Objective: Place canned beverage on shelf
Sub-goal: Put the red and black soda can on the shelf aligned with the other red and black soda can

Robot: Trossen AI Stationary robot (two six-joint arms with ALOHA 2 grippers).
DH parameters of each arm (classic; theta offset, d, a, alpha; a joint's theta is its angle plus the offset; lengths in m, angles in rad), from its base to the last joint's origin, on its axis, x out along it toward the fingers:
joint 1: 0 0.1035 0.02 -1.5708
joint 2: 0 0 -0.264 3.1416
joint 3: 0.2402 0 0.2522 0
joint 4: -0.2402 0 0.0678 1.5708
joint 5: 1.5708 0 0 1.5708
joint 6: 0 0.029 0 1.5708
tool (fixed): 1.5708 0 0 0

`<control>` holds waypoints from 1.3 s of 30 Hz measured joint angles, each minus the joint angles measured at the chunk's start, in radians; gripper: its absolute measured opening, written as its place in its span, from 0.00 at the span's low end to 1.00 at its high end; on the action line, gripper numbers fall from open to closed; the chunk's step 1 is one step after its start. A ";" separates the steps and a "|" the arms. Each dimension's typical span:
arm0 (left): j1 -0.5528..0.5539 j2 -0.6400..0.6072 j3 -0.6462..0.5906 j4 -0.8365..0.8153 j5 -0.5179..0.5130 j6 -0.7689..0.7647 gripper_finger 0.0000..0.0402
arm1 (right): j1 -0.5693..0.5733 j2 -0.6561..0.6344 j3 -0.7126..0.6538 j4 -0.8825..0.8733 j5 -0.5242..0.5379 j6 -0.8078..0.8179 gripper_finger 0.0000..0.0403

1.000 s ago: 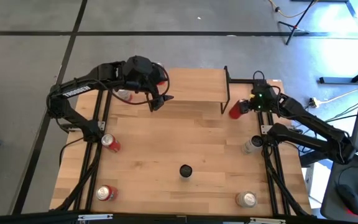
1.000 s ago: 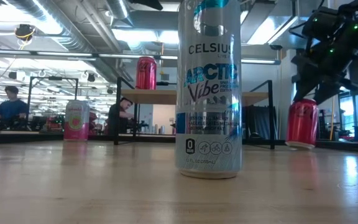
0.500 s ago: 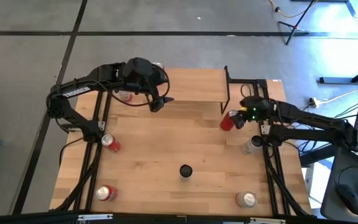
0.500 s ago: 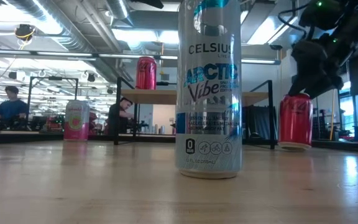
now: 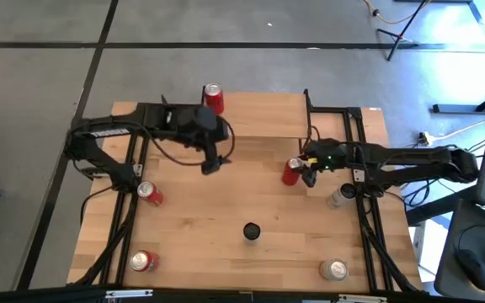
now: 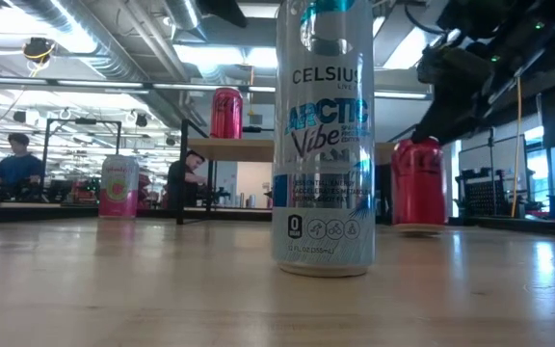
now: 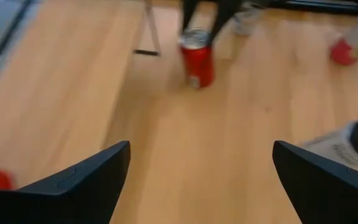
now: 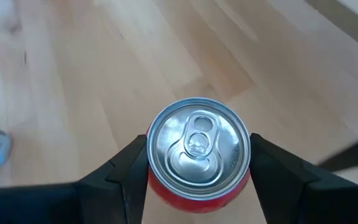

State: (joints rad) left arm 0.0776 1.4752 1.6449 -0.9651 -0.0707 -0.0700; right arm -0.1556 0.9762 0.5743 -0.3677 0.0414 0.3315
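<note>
My right gripper [image 5: 300, 172] is shut on a red can [image 5: 290, 172] in front of the shelf's right end; the can also shows in the low view [image 6: 419, 183] and the right wrist view [image 8: 199, 143]. The shelf [image 5: 263, 118] is a light-wood board on black legs at the table's far side. Another red can [image 5: 213, 97] stands on the shelf's left end, and it shows in the low view too [image 6: 225, 113]. My left gripper [image 5: 213, 164] is open and empty in front of the shelf's left part, its fingers wide apart in the left wrist view [image 7: 201, 168]. My right gripper pinches the red can's upper side wall [image 8: 151, 180] between its two fingers, one on each side just below the rim. The fingers come at a slant from the right, pointing partly down. The can stays upright, with its base close to the tabletop [image 6: 419, 227]; whether it touches I cannot tell.
A tall Celsius can [image 5: 251, 231] stands at the table's middle near side. Two red cans [image 5: 148, 194] [image 5: 144, 261] stand at the left and two silver cans [image 5: 339, 196] [image 5: 335, 269] at the right. A pink can [image 6: 118, 185] stands by the shelf's left end.
My right gripper has carried the red can from beside the shelf's right legs toward the table's left and near side, keeping it upright. My left gripper has moved away from the shelf toward the near edge, still open, uncovering the red can on the shelf.
</note>
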 joint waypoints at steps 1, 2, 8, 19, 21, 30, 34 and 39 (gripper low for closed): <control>-0.009 -0.014 -0.030 0.030 0.009 -0.001 0.95 | 0.000 0.011 0.000 0.016 -0.008 0.000 0.54; -0.017 -0.028 -0.063 0.062 0.015 -0.005 0.95 | -0.001 0.020 0.000 0.034 -0.010 0.000 0.54; -0.026 -0.160 -0.245 0.176 0.004 -0.033 0.95 | -0.001 0.060 -0.002 0.118 -0.018 0.002 0.58; -0.029 -0.234 -0.340 0.243 0.010 -0.087 0.95 | -0.001 0.091 0.063 0.107 -0.037 -0.006 0.84; -0.040 -0.210 -0.341 0.252 0.002 -0.105 0.95 | -0.002 0.075 0.109 0.039 -0.034 -0.036 0.85; -0.066 -0.003 -0.340 0.535 -0.066 -0.255 0.95 | -0.001 -0.069 0.276 -0.215 -0.037 -0.180 0.83; -0.067 0.111 -0.340 0.708 -0.111 -0.324 0.95 | -0.001 -0.198 0.275 -0.271 -0.042 -0.184 0.83; -0.074 0.246 -0.335 0.925 -0.156 -0.347 0.95 | -0.002 -0.310 0.275 -0.287 -0.029 -0.183 0.83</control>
State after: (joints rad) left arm 0.0039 1.7209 1.3097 -0.0400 -0.2267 -0.4171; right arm -0.1573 0.6663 0.8490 -0.6552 0.0121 0.1489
